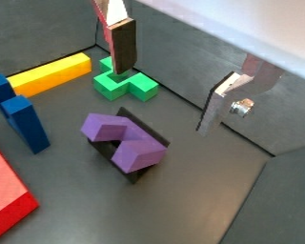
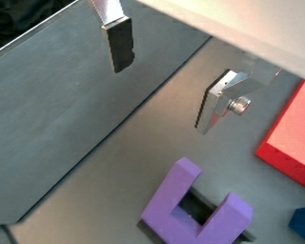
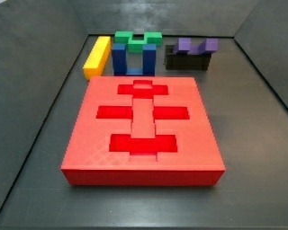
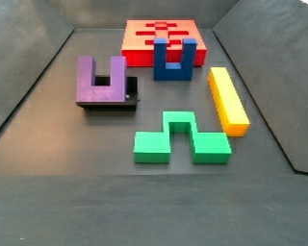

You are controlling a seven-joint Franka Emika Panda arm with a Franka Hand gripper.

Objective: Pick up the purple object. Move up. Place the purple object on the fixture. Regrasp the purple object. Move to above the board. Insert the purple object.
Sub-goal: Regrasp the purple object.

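Purple object (image 4: pixel 101 79): resting on the fixture (image 4: pixel 113 102), prongs up | gripper (image 1: pixel 178 71): above it, jaws spread wide, holding nothing, touching nothing | board (image 3: pixel 141 126): well apart from fixture

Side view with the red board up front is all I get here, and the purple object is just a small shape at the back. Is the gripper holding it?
Observer: No. In both wrist views the gripper is open, with nothing between its fingers. The purple object rests on the fixture below, apart from them.
Operator: The green block overlaps the blue one for me. Are they touching?
Observer: No. In a side view the green block lies on the floor, well apart from the blue block.
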